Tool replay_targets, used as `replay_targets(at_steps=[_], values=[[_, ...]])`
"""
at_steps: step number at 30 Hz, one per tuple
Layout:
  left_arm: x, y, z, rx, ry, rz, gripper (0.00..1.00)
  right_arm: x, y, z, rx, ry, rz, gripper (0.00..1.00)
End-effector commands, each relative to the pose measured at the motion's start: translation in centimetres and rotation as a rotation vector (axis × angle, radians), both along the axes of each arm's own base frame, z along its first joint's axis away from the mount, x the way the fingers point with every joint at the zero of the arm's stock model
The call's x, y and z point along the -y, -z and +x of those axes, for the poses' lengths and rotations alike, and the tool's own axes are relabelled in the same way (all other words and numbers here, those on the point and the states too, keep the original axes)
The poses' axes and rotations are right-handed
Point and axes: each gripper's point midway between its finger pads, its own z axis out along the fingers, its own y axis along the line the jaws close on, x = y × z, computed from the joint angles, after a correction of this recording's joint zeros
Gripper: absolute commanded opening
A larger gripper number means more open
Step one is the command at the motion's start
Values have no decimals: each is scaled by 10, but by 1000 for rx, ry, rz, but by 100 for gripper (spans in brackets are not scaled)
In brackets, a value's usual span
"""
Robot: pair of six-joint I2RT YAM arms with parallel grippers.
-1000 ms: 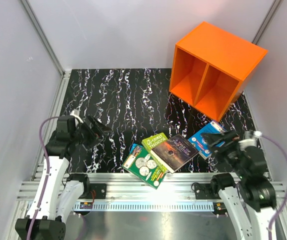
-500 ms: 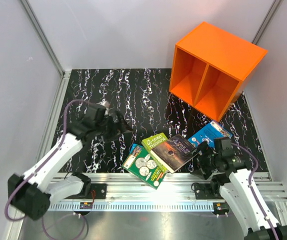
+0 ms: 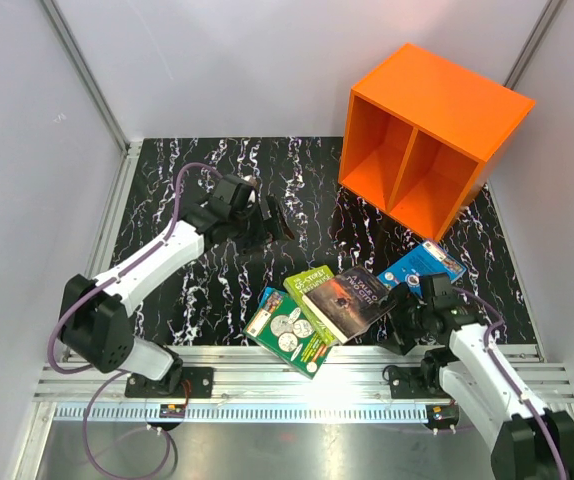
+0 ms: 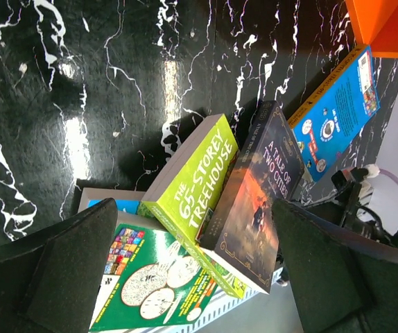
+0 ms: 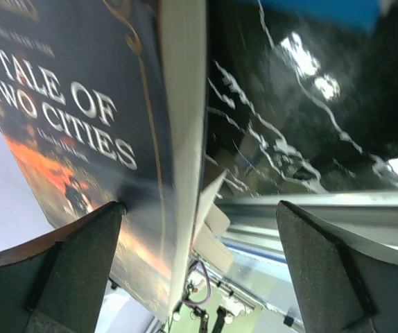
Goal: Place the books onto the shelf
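Note the right gripper (image 3: 404,305) spread to its widest, low at the near edge of the table (image 3: 217,180), straddling the page edge of the dark book (image 3: 352,300) without clamping it; contact with the cover impossible to tell. Note the left gripper (image 3: 277,220) just as wide and holding nothing, hanging above the table short of the pile. Find that dark book slanted on top of a light-green book (image 3: 312,283), with a green coin book (image 3: 289,332) beneath, all close to the rail (image 3: 297,385) at the front. Find a blue book (image 3: 422,268) lying flat just beside the right gripper, between pile and shelf. Find the orange shelf (image 3: 427,140) at the far right corner, well apart from the pile, open face turned toward the books, with no book in either compartment. Likely trouble: closing on only the cover or a few pages, letting the rest fan open and droop. Equally possible: nudging instead of pinching, so sliding the loose stack toward the rail and off the table. Beware lifting the top book and dragging the light-green one along by friction. Beware sending both arms into one small pile and knocking wrists together. Later, beware catching a floppy corner on the divider (image 3: 405,170) or on the shelf's front lip.
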Motion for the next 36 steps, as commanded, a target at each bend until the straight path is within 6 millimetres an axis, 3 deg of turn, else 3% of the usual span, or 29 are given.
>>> replay_targets(at_steps=[1,5,6,11,16,20,22,25,27,29,36], values=[[10,-21,9,70,57,-21,97,11,-1,34,87,54,-93,100],[8,-16,5,64,71,-7,96,26,2,61,106,64,-219,99],[8,-15,4,60,74,-7,96,28,-6,70,126,61,-244,96],[8,-18,-1,65,81,-13,96,42,-1,88,150,44,-356,81],[3,-23,-9,75,84,1,96,35,11,95,164,29,-318,47],[-3,-23,-16,81,81,12,96,31,13,88,170,25,-288,36],[-5,-18,-20,72,78,13,96,30,8,83,191,29,-275,38],[-6,-17,-25,75,78,13,96,27,-1,75,206,15,-246,77],[-6,-17,-27,77,78,15,96,27,-9,68,226,13,-238,95],[-5,-17,-28,80,78,13,96,27,-16,65,261,19,-227,100],[-2,-20,-34,78,85,16,96,23,5,61,278,79,-164,100]])
